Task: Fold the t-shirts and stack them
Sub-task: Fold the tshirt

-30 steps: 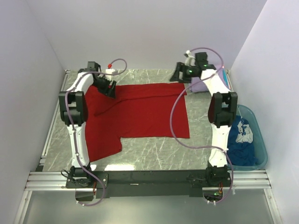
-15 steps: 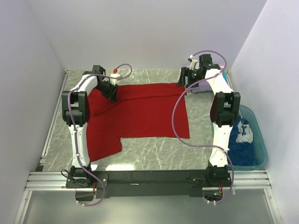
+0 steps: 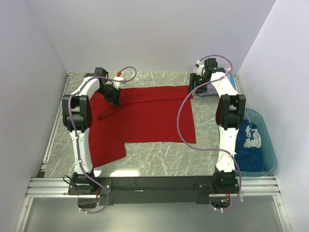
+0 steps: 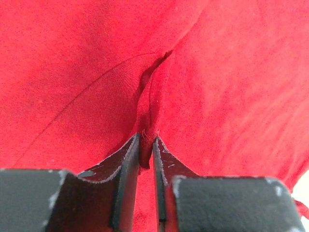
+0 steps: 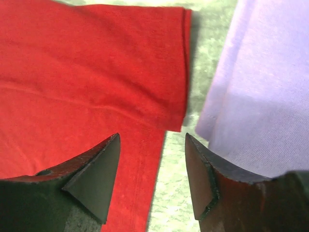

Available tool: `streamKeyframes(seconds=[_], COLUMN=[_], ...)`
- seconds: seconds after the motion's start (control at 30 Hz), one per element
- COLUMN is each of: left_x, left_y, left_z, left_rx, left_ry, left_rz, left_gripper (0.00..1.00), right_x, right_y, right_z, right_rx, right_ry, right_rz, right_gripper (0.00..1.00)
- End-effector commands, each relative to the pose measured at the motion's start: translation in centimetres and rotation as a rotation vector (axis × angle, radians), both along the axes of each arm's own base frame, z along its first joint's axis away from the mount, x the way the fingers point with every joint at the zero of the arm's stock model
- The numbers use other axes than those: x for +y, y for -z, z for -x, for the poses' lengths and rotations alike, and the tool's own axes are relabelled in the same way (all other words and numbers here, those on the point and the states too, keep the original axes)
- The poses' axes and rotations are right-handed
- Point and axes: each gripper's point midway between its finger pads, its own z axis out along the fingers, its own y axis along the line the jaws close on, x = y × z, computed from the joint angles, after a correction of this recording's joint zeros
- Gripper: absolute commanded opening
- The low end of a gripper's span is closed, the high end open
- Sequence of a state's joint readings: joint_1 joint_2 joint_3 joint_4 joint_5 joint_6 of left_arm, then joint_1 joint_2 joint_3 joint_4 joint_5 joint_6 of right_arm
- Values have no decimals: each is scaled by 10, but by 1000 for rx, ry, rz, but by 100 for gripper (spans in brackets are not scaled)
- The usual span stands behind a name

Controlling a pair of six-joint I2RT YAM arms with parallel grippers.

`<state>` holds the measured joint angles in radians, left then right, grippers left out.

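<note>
Showing matt, finely knit cloth on the red t-shirt (image 4: 217,96) and the lavender t-shirt (image 5: 260,96); gleaming faintly across the smooth, marble-patterned table (image 3: 159,157); shining as translucent teal plastic in the tub (image 3: 269,150); wearing scuffed matt black on the fingers (image 5: 91,179) of the right gripper (image 5: 152,138).

Left arm (image 3: 75,112): elbow raised, forearm turned inward, wrist pitched down at the far side. The left hand (image 4: 146,141) sits low, its two fingers (image 4: 126,166) drawn almost together and pinching a raised fold of the red t-shirt (image 4: 227,87) between their tips.

Right arm (image 3: 230,112): elbow raised, forearm stretched to the far side, wrist bent down and inward. The right hand (image 5: 152,139) points downward, jaws well apart, with nothing gripped between its fingers (image 5: 96,171).
</note>
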<state>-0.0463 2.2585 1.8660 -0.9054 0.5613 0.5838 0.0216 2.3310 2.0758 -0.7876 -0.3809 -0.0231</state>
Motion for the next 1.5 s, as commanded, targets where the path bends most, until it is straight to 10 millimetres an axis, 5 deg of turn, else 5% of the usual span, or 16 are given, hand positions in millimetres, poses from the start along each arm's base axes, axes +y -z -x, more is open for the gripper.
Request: streamKeyframes(seconds=[0.0, 0.3, 0.6, 0.9, 1.17, 1.47], left_x=[-7, -6, -5, 2, 14, 29], left_y=[-23, -20, -21, -35, -59, -62], left_z=[-9, -6, -5, -12, -9, 7], left_rx=[-59, -50, -48, -78, -117, -97], left_ry=[27, 26, 31, 27, 60, 84], left_rz=[15, 2, -6, -17, -38, -64], left_gripper=[24, 24, 17, 0, 0, 0], right_x=[-10, -10, -1, 2, 8, 12], right_y=[3, 33, 39, 20, -13, -11], right_z=[-14, -12, -14, -13, -10, 14], right_rx=[-20, 46, 63, 41, 7, 60], right_ry=[49, 111, 115, 101, 74, 55], right_rz=[39, 25, -27, -48, -85, -100], right_gripper=[61, 55, 35, 0, 0, 0])
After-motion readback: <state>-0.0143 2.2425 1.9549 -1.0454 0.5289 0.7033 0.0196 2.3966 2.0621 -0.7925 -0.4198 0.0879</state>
